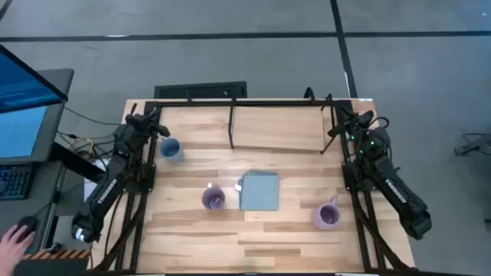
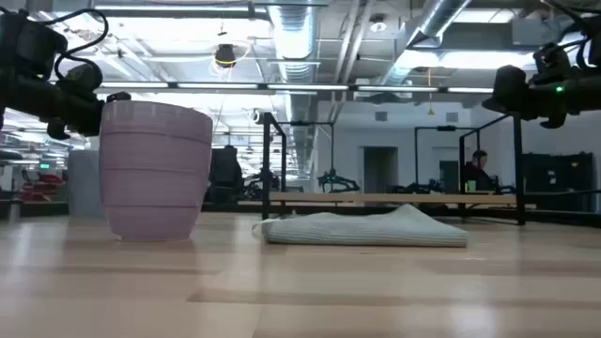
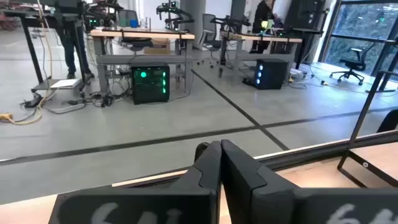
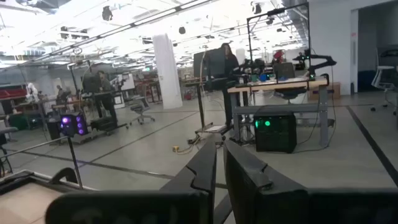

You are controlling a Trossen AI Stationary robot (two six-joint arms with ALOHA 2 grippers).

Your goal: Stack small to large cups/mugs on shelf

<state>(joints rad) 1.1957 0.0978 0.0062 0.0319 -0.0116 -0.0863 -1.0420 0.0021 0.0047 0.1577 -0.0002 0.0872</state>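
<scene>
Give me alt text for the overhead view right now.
Three mugs stand on the wooden table: a blue mug at the left, a purple mug beside a grey-blue cloth, another purple mug at the right. The shelf at the back is bare. Left gripper and right gripper wait raised at the back corners.

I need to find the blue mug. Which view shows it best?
The high view: the blue mug stands in plain sight beside the left gripper. The low view doesn't clearly show it; neither wrist view shows it.
</scene>
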